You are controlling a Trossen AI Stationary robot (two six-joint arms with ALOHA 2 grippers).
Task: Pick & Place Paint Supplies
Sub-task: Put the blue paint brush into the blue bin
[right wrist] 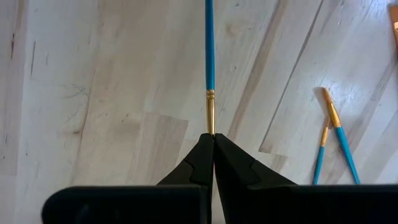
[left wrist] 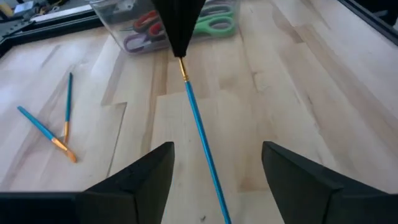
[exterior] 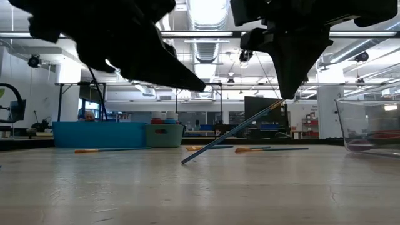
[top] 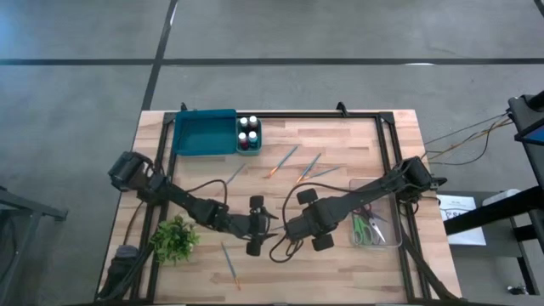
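Note:
My right gripper (right wrist: 213,135) is shut on the brush-head end of a blue-handled paintbrush (left wrist: 200,134), near the table's middle (top: 287,231). The brush slants down from the fingertips (exterior: 281,100) and its handle tip (exterior: 184,162) rests on the table. My left gripper (left wrist: 217,168) is open. Its two fingers stand on either side of the brush's handle without touching it, and it is raised above the table (exterior: 187,78). More brushes lie flat: several at the far middle (top: 308,167) and one near the front edge (top: 229,262). My right gripper pinches the paintbrush just past its gold ferrule (right wrist: 211,118) between its two fingertips, only at their free ends. The fingers point nearly straight down, and the brush slants away from their tips. The brush hangs tilted below them, its handle tip (exterior: 184,162) on the table.
A teal tray (top: 204,134) and a small caddy of paint bottles (top: 248,133) stand at the far left. A clear container (top: 376,223) with red, purple and green scissors stands at the right. A small green plant (top: 174,240) sits at the near left.

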